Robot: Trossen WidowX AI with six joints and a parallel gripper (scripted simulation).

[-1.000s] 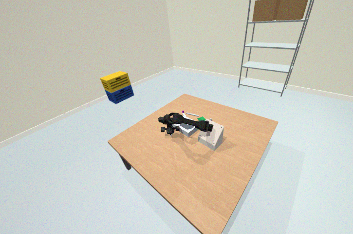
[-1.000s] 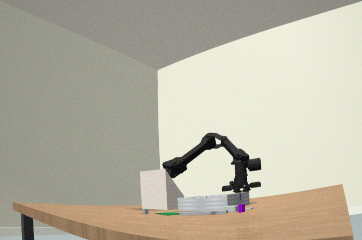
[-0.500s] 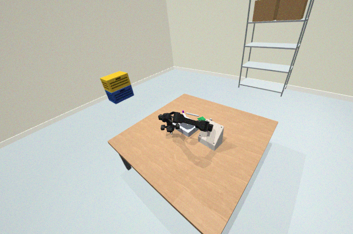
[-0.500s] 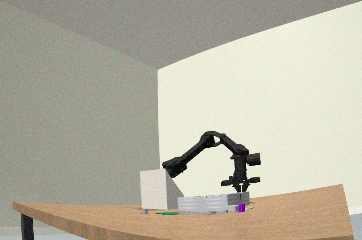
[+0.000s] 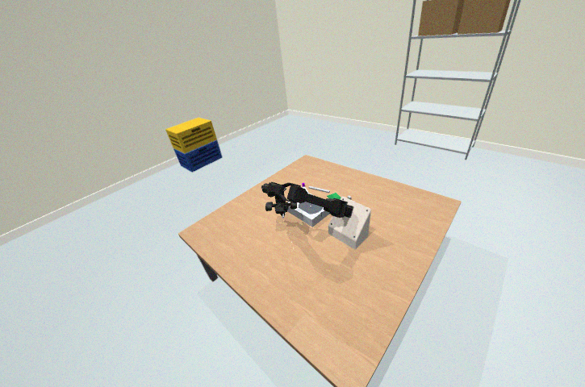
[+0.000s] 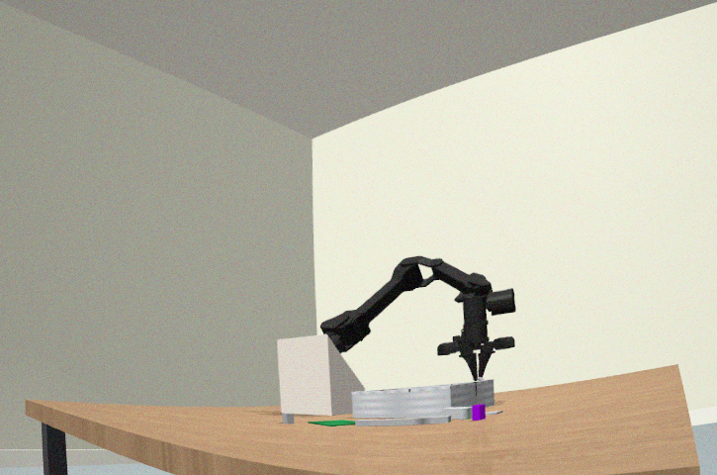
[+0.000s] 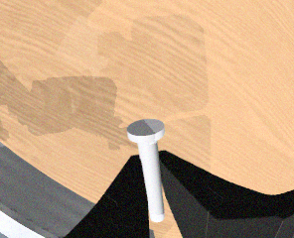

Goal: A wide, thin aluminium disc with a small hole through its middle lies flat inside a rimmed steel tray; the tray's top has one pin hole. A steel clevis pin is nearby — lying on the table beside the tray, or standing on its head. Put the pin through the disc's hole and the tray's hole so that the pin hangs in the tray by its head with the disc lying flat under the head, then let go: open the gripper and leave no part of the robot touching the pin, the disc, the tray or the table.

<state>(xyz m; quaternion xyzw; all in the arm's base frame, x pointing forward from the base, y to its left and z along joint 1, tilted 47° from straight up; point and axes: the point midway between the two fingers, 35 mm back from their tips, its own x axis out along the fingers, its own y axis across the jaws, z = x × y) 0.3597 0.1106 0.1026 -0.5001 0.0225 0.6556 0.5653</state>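
My gripper (image 5: 282,215) (image 6: 477,379) (image 7: 149,162) is shut on the steel clevis pin (image 7: 146,129), clasping its shank. In the wrist view the pin's round head points up the picture, clear of the black fingertips, and its shank runs down between them, slightly tilted. The fingertips hang above the table, beside the rimmed steel tray (image 5: 311,220) (image 6: 401,403); the tray's curved side shows at the lower left of the wrist view. The grey disc (image 5: 309,208) lies inside the tray in the top view, partly behind the arm. The holes cannot be made out clearly.
A beige wedge-shaped block (image 5: 348,230) (image 6: 305,375) stands at the arm's base. Around the tray lie a purple block (image 5: 303,185) (image 6: 478,413), a silver bar (image 5: 319,189) (image 6: 406,421), a green flat piece (image 5: 333,196) (image 6: 331,423) and a small grey block (image 6: 288,418).
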